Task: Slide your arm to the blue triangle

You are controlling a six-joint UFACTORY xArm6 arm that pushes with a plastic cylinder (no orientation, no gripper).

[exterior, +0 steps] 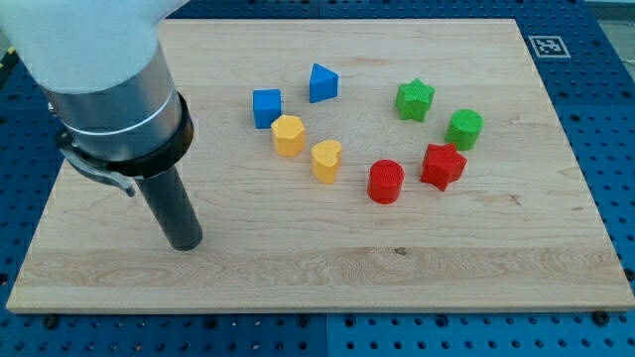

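Nearest the camera, the pale wooden board is lying bare along its front edge, and my tip is resting on it at the near left, well apart from every block. No gripper is fitted here: the arm is ending in a plain dark rod, so nothing is being held and nothing can open or close.

Going farther in, a red cylinder block and a red star block are sitting right of centre. A yellow heart-shaped block and a yellow hexagonal block are standing left of them, closer to my tip. Behind those a blue cube block is almost touching the yellow hexagon. A green cylinder block and a green star block are occupying the far right.

Farthest of all, the blue triangle block is waiting at the far centre, just right of the blue cube.

As I judge it, the risk is lying in the straight line from my tip to that triangle: it is running through the blue cube and the yellow hexagon, and a direct slide would be shoving them into the target or pushing it away. Overshooting would be knocking the triangle itself.

No containers are showing anywhere on the board.
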